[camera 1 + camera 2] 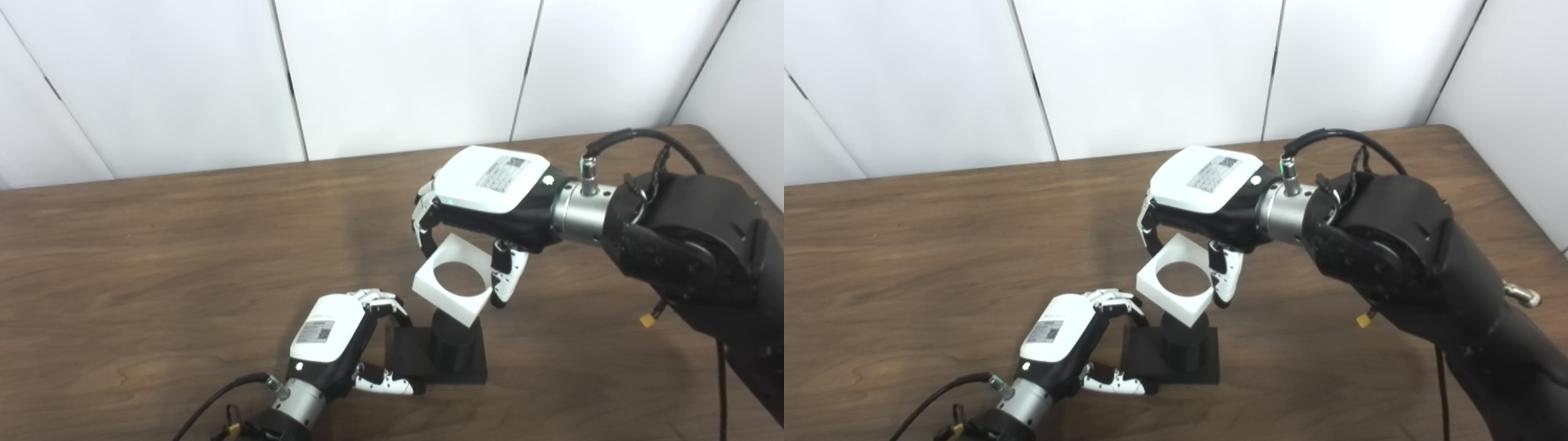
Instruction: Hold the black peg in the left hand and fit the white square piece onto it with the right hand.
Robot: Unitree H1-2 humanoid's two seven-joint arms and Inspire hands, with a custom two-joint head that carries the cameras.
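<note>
The right hand [484,202] pinches the rigid, seemingly light white square piece [454,286] by opposite outer edges, hole clear. The left hand [343,340] clamps the black peg [452,346] by its flat base on the table [153,257].

Counted items: one black peg [452,343] is standing on its square black base at lower centre of the frame; one white square piece [454,287] with a single round hole is appearing just above it; two robot hands are showing, the left hand [343,343] at lower left and the right hand [484,202] at centre right; one wooden table [153,257] is lying beneath them all.
</note>
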